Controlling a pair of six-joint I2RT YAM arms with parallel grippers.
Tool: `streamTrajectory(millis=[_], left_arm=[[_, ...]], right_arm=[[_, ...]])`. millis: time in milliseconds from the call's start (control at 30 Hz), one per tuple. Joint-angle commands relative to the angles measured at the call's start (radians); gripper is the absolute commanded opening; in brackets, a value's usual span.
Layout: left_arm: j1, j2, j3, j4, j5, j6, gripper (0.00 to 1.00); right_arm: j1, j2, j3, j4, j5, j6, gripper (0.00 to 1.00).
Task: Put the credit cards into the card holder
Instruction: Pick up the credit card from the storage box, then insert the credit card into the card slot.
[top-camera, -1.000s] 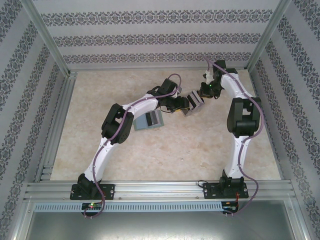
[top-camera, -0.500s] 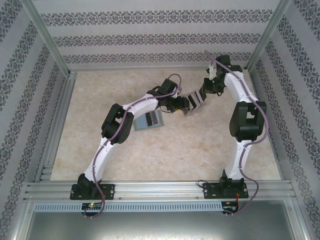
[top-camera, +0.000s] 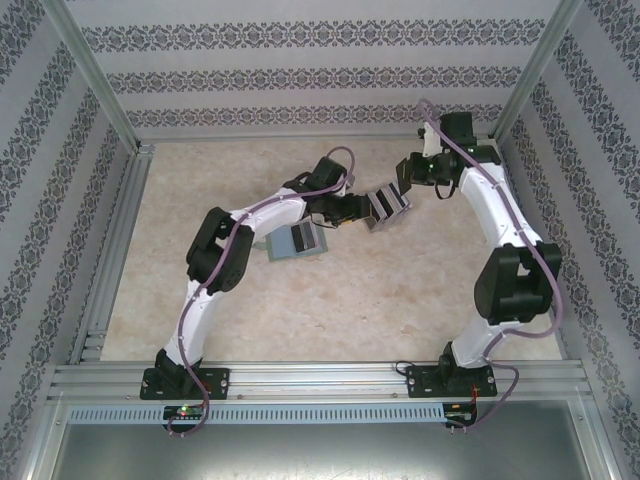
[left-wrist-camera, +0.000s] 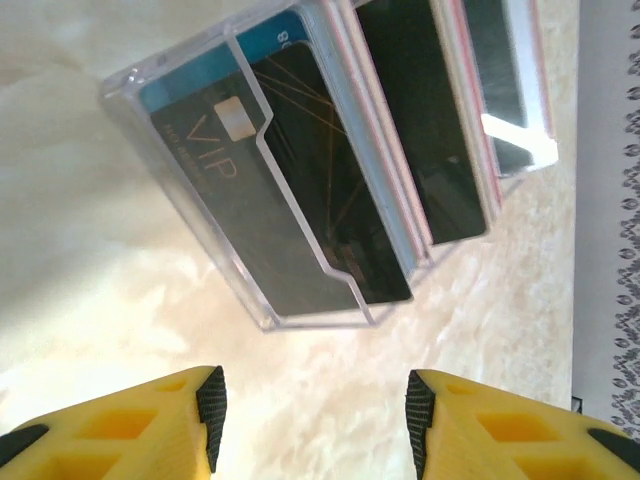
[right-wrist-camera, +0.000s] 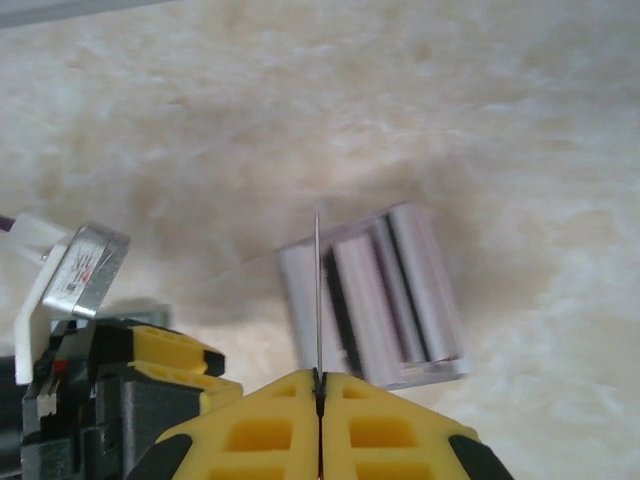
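Observation:
A clear acrylic stand (left-wrist-camera: 250, 300) on the table holds several dark credit cards upright in its slots; a black VIP card (left-wrist-camera: 270, 210) is in the front slot. My left gripper (left-wrist-camera: 314, 418) is open just in front of the stand, nothing between its fingers. My right gripper (right-wrist-camera: 320, 378) is shut on one credit card (right-wrist-camera: 318, 290), seen edge-on, held above the stand (right-wrist-camera: 385, 295). The card holder (top-camera: 295, 241) lies open on the table, grey inside, partly under the left arm and left of the stand (top-camera: 386, 205).
The left gripper body (right-wrist-camera: 130, 385) shows at the lower left of the right wrist view, close to the stand. Patterned walls and metal frame rails (top-camera: 110, 250) enclose the beige table (top-camera: 350, 300).
My right arm has moved up with the card, higher above the stand. The left arm's elbow has shifted left; its gripper stays by the stand.

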Motion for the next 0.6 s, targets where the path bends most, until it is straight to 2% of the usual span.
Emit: streamTrajectory(millis=[0, 233, 567], left_arm=[[0.045, -0.149, -0.104, 0.054, -0.046, 0.030, 0.53], [0.150, -0.364, -0.389, 0.100, -0.089, 0.038, 0.53], [0.290, -0.498, -0.668, 0.113, -0.108, 0.063, 0.51]], right_arm=[[0.027, -0.081, -0.103, 0.154, -0.135, 0.113, 0.09], [0.109, -0.148, -0.340, 0.470, -0.324, 0.309, 0.09], [0.279, -0.021, -0.511, 0.746, -0.378, 0.449, 0.09]])
